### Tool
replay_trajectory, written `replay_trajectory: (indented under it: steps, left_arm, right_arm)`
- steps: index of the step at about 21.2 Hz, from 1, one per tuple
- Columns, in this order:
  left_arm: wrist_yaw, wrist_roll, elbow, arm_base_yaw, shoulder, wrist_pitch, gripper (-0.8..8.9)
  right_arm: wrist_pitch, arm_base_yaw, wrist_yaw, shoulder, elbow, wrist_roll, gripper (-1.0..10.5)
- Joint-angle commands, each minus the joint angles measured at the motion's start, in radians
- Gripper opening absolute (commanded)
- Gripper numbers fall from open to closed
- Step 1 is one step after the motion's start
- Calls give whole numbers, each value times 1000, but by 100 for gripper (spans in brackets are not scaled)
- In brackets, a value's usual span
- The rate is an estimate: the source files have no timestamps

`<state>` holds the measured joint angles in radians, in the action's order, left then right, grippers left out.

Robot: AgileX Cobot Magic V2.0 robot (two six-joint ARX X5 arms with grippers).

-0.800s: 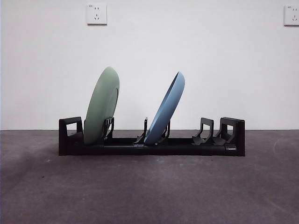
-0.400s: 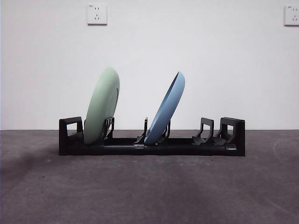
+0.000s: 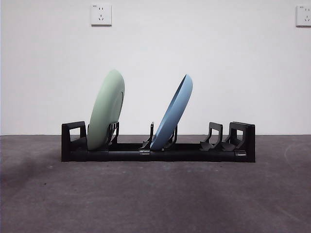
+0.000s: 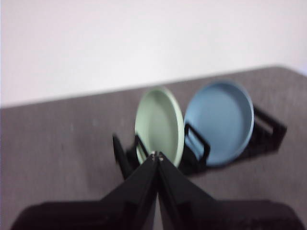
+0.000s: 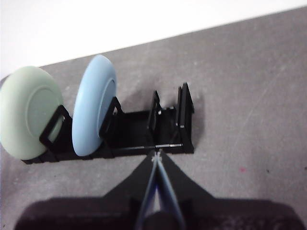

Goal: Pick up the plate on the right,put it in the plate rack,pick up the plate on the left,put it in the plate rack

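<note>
The long black plate rack (image 3: pixel 158 151) lies across the middle of the table. A pale green plate (image 3: pixel 106 110) leans upright in its left slots, and a blue plate (image 3: pixel 172 112) leans in the middle slots. Both arms are out of the front view. In the left wrist view my left gripper (image 4: pixel 156 155) is shut and empty, held back from the green plate (image 4: pixel 158 124) and blue plate (image 4: pixel 218 122). In the right wrist view my right gripper (image 5: pixel 156 157) is shut and empty, off the rack's (image 5: pixel 165 129) right end, with the blue plate (image 5: pixel 94 105) and green plate (image 5: pixel 28 112) beyond.
The rack's right-hand prongs (image 3: pixel 214 136) hold nothing. A white wall with two sockets (image 3: pixel 100 14) stands behind the dark grey table (image 3: pixel 155 194).
A faint shadow at the table's left has shifted slightly. The plates and rack stay as they were.
</note>
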<state>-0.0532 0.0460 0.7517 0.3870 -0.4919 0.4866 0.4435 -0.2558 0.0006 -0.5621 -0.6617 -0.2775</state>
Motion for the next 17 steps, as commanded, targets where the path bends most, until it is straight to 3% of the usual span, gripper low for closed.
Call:
replay_trajectory:
  steps: [1,5,11,13,17]
  left_arm:
    - [3,13,-7,-3,-18,49,-1]
    - [3,13,-7,-3,-46,106,0]
    - [3,12,-7,-5,-59,156,0]
    - [10,-41,-9,-14,-7,169,-1]
    - [8,-80,-141,-132,144,-66,0]
  right_arm:
    - [8,-1,8,-3,8,-21,1]
    - [14,-1,60,-8,8,-20,1]
    - [14,-1,60,-8,8,-20,1]
    - [14,-1,60,-8,8,-21,1]
    - [14,-1,59,-7,8,-20,1]
